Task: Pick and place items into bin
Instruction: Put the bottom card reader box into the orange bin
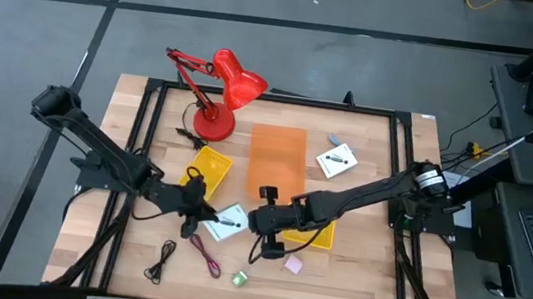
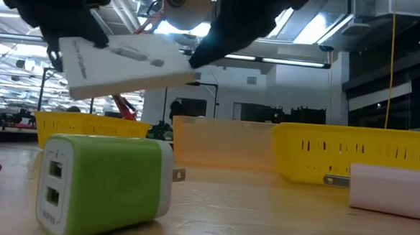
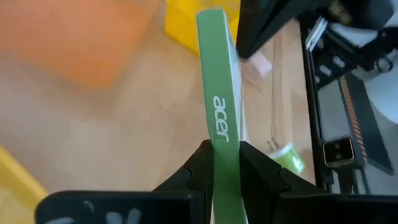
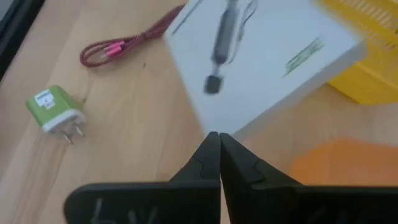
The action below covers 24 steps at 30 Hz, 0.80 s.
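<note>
Clamping a flat white box with green edge, left gripper, right gripper closed beside it

white card: black mark on its face, green edge with white lettering. second white card: same black mark. charger block: green with white face. cord: maroon, pinkish ends. block: probably pale pink. bins: yellow. tray: orange. lamp: red.
</note>
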Tool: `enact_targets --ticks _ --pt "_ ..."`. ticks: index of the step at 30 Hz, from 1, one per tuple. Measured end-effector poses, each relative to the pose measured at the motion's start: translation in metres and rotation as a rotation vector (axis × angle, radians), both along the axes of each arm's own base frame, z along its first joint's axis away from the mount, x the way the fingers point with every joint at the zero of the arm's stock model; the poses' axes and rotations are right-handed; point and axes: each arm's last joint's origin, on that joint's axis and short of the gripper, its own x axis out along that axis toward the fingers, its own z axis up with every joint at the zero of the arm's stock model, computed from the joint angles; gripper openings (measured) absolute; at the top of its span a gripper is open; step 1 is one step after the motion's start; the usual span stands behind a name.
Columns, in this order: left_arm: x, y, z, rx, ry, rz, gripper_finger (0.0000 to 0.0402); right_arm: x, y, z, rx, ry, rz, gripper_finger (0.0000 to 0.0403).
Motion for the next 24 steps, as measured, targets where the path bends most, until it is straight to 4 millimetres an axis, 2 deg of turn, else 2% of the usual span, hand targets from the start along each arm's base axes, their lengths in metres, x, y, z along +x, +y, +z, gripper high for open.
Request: enact_targets --ticks 5,7,11,16,24 --pt "-0.009 0.005 0.012 0.059 -0.039 0.011 0.0050 -0.012 -0.004 -0.007 0.033 -0.015 -0.049 0.0000" --pt "-0.012 0.006 0.014 0.078 -0.052 0.002 0.0050 -0.018 -0.006 -0.006 0.064 -0.083 -0.062 0.0000" --pt "-0.014 0.008 0.019 0.108 -0.076 -0.011 0.0051 -0.039 -0.013 -0.009 0.103 -0.194 -0.065 0.0000" --pt "-0.012 0.011 0.021 0.148 -0.100 0.010 0.0050 -0.069 -0.022 -0.001 0.162 -0.372 -0.042 0.0000" --pt "-0.005 0.013 0.031 0.253 -0.230 0.124 0.0049 -0.118 -0.038 -0.029 0.164 -0.611 -0.003 0.0000"
